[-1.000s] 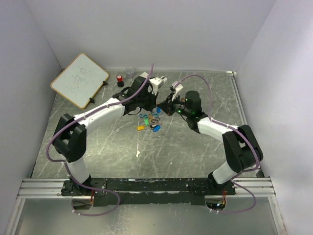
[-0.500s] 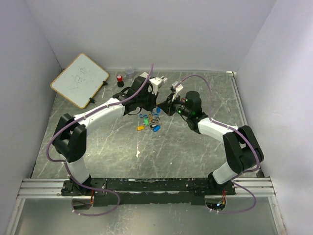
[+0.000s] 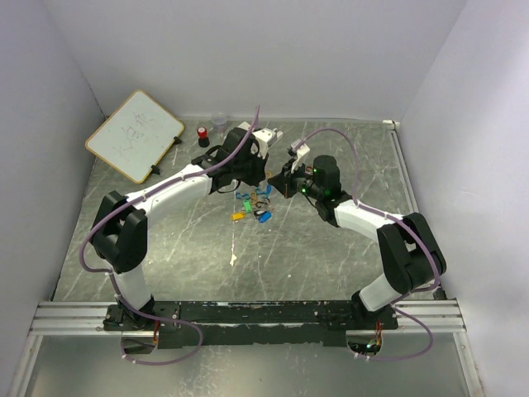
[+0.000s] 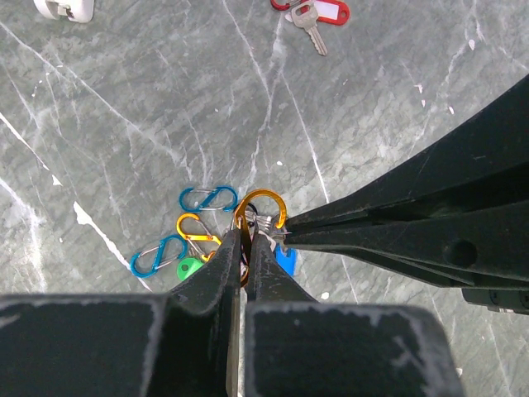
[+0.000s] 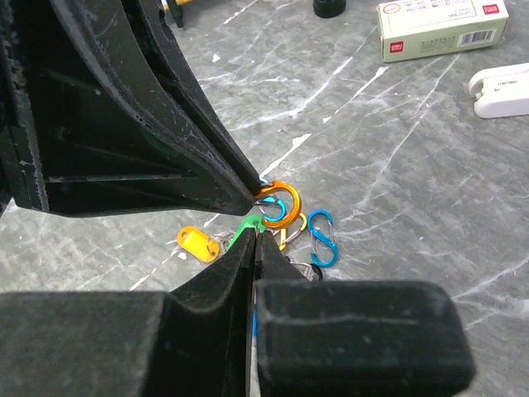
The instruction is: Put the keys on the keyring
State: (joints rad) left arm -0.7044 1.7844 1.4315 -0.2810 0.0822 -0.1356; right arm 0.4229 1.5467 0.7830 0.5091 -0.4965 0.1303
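My left gripper [image 4: 245, 236] is shut on the orange clip-style keyring [image 4: 263, 205], held well above the table. Its loop also shows in the right wrist view as the orange keyring [image 5: 283, 201]. My right gripper [image 5: 258, 233] is shut, and its tip sits right at the ring. In the top view both grippers meet tip to tip, left gripper [image 3: 258, 178] and right gripper [image 3: 279, 184], above the loose keys [image 3: 252, 207]. A yellow tag [image 5: 197, 244], a blue tag [image 4: 285, 260] and a green tag [image 4: 190, 269] lie below. A red key [image 4: 318, 12] lies apart.
Blue S-clips [image 4: 207, 198] [image 4: 157, 255] and an orange S-clip [image 4: 197, 227] lie among the tags. A white box [image 5: 442, 29] and a white block [image 5: 500, 89] sit behind. A whiteboard [image 3: 135, 135], a red-capped cylinder [image 3: 202, 134] and a clear cup [image 3: 219, 122] stand at the back left.
The left wrist has hardly moved. Both grippers stay shut and tip to tip over the pile.
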